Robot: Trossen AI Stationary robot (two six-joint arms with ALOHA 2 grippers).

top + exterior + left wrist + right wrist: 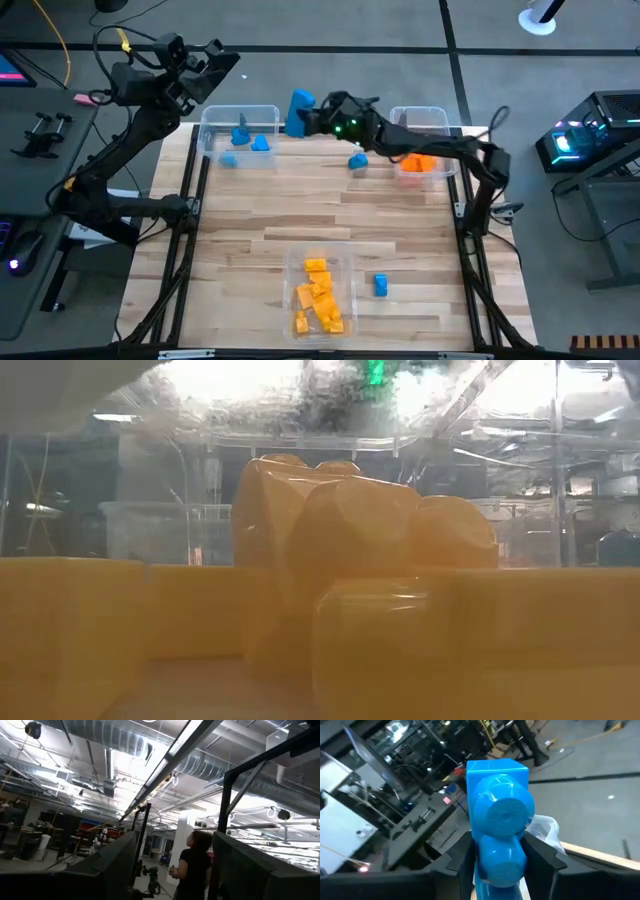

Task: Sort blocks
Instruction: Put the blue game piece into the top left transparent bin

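High view: the right arm reaches across the far edge of the wooden table, its right gripper clamped on a blue block just beside the far-left clear bin. That bin holds three blue blocks. A loose blue block lies on the wood between the far bins. The far-right clear bin holds orange blocks, partly covered by the arm. The near clear bin holds yellow-orange blocks; one blue block lies just beside it. The left arm is folded back off the far-left corner, its left gripper raised and tilted upward.

Low view: rounded, smooth yellow-orange blocks fill the picture, seen through a hazy clear wall. A green light shows at the top; the arms themselves are hard to make out.

Left wrist view: two dark fingers stand spread apart with nothing between them, aimed at ceiling ducts. A person in a dark top stands beyond.

Right wrist view: dark fingers pinch both sides of the glossy blue block, studs facing the camera. Its lower end is cut off. A clear bin corner shows behind it.
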